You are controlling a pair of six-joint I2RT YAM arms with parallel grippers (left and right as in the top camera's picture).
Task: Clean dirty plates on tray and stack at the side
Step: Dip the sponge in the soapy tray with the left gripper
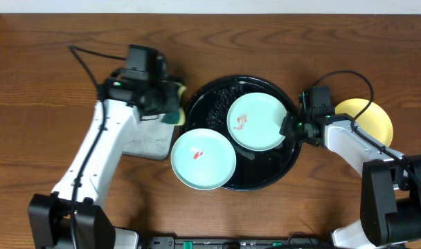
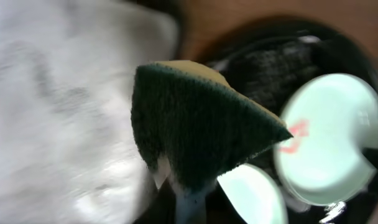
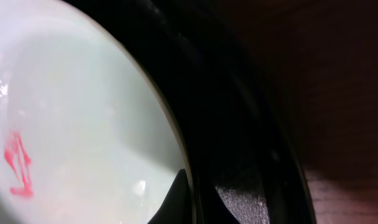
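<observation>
The round black tray (image 1: 217, 104) lies mid-table. One mint-blue plate (image 1: 257, 122) with a red smear rests on it, and my right gripper (image 1: 290, 126) is shut on that plate's right rim. In the right wrist view a dark finger (image 3: 173, 202) overlaps the plate (image 3: 83, 124) beside the tray wall (image 3: 239, 143). A second smeared mint plate (image 1: 203, 159) overlaps the tray's lower left rim. The yellow plate (image 1: 368, 117) lies on the table right of the tray. My left gripper (image 1: 170, 104) is shut on a green-and-yellow sponge (image 2: 201, 130), held over the tray's left edge.
A grey mat (image 1: 145, 138) lies on the table left of the tray, under my left arm. It fills the left half of the left wrist view as the pale mat (image 2: 58, 112). Wooden tabletop (image 1: 44, 83) surrounds everything.
</observation>
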